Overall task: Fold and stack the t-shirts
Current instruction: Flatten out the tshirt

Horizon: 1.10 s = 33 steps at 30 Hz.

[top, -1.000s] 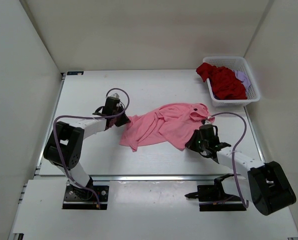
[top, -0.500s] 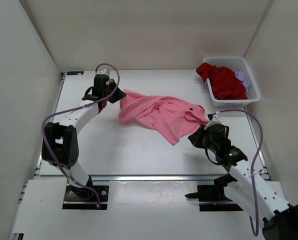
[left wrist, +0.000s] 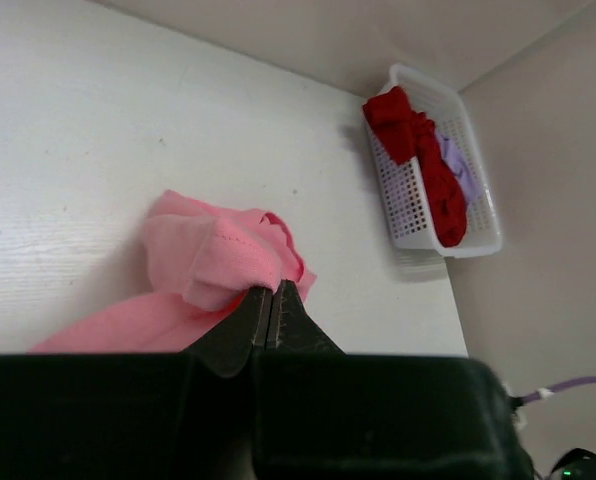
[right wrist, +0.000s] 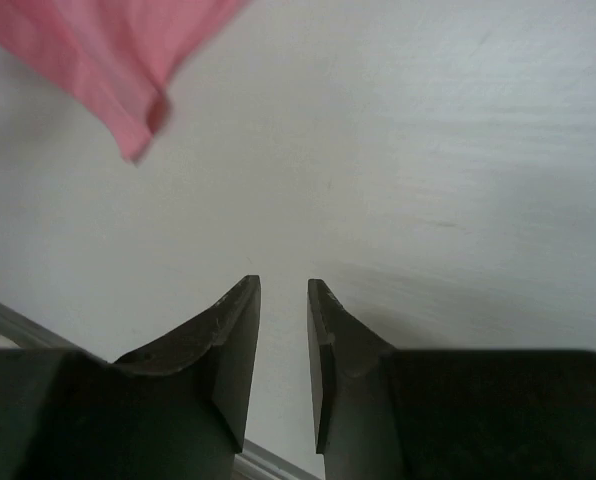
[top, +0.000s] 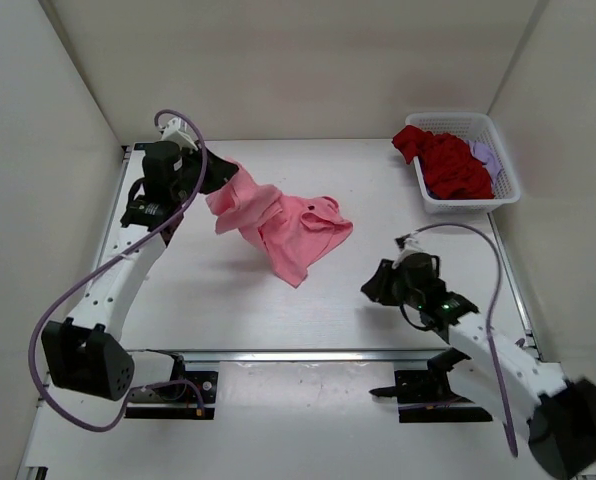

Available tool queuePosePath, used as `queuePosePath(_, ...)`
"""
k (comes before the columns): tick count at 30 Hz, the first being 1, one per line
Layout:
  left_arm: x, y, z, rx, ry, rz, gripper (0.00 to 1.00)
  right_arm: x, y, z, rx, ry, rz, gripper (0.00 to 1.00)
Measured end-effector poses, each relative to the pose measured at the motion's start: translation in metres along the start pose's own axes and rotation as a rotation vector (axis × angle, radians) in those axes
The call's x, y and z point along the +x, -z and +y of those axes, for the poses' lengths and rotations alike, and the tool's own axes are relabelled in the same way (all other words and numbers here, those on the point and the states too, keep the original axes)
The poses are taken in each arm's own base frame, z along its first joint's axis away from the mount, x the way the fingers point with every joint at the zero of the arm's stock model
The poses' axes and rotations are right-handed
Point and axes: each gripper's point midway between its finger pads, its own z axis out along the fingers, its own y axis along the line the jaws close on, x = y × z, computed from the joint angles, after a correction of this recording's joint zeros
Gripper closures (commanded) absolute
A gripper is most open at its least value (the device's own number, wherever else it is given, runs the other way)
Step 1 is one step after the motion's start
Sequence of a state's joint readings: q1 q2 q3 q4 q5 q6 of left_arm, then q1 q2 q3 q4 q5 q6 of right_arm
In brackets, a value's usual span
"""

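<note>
Pink t-shirt (top: 283, 225), pinched by my left gripper (left wrist: 271, 300), dragged toward the tabletop's far-left corner; right gripper (right wrist: 283, 290) released, ajar; folding unstarted.

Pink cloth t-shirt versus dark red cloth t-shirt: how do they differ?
The pink cloth t-shirt is pinched by the shut left gripper; the dark red cloth t-shirt is held by nothing. The pink one is over the white table; the dark red one lies in the white plastic mesh basket. Both are crumpled.
</note>
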<state>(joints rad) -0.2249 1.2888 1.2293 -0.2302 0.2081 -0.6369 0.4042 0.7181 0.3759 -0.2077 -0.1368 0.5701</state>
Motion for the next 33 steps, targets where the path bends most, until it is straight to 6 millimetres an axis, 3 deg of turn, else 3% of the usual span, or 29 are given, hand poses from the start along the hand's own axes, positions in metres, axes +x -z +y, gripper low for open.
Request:
queuePosePath(3, 0.018, -0.010, 0.024, -0.036, 0.021, 0.046, 1.00, 0.048, -0.028, 0.003, 0.019, 0.058, 0.186, 0.66)
queuePosePath(6, 0.046, -0.024, 0.060, -0.109, 0.058, 0.125, 1.00, 0.071, -0.056, 0.021, -0.015, 0.127, 0.282, 0.59)
queuePosePath(10, 0.069, -0.026, 0.090, -0.171, 0.091, 0.187, 1.00, 0.057, -0.097, 0.045, -0.074, 0.136, 0.244, 0.56)
queuePosePath(17, 0.073, -0.026, 0.097, -0.164, 0.101, 0.189, 1.00, 0.044, -0.144, 0.068, -0.159, 0.127, 0.174, 0.54)
queuePosePath(25, 0.073, -0.026, 0.097, -0.160, 0.101, 0.189, 1.00, 0.049, -0.149, 0.087, -0.259, 0.091, 0.183, 0.51)
queuePosePath(27, 0.073, -0.026, 0.097, -0.160, 0.101, 0.189, 1.00, 0.050, -0.153, 0.090, -0.282, 0.070, 0.194, 0.56)
queuePosePath(29, 0.074, -0.026, 0.096, -0.159, 0.099, 0.191, 1.00, 0.046, -0.163, 0.094, -0.305, 0.049, 0.201, 0.95)
queuePosePath(30, 0.074, -0.026, 0.097, -0.163, 0.097, 0.189, 1.00, 0.044, -0.168, 0.095, -0.315, 0.032, 0.209, 1.00)
queuePosePath(33, 0.075, -0.028, 0.099, -0.175, 0.094, 0.188, 1.00, 0.037, -0.172, 0.081, -0.299, -0.039, 0.230, 1.00)
